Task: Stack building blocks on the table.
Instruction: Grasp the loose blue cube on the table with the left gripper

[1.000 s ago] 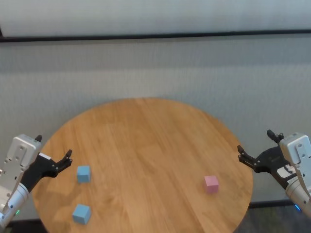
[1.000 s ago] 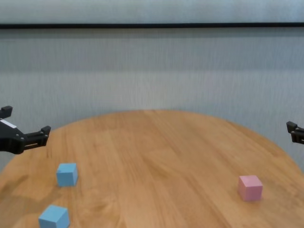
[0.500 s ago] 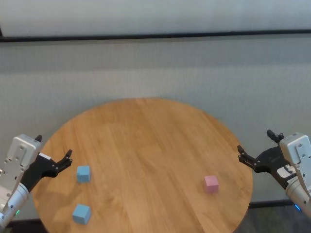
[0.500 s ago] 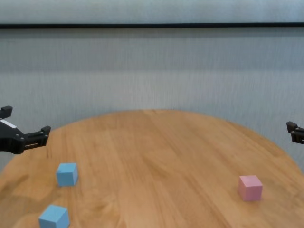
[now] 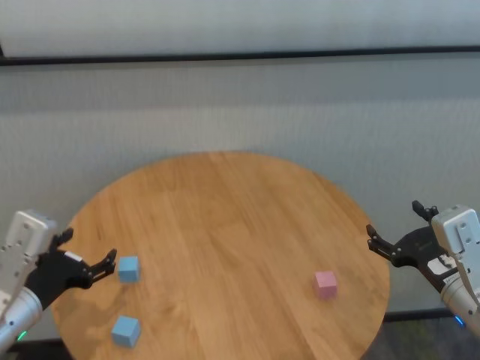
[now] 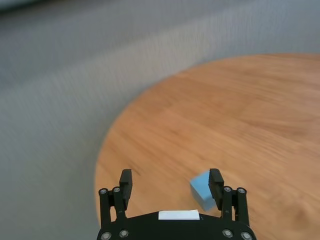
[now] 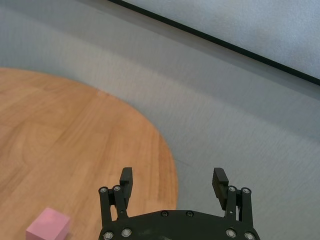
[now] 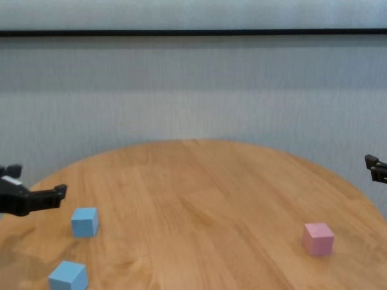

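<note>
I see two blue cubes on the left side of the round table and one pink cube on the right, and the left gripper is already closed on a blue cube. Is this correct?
Not quite. The left gripper is open and holds nothing; the nearer-to-it blue cube lies on the table just beyond one finger, as the left wrist view shows. The other blue cube and the pink cube are as you say.

wall (image 5: 240, 105): grey, textured | dark horizontal strip (image 5: 240, 55) | paler panel (image 5: 240, 22) above
</note>
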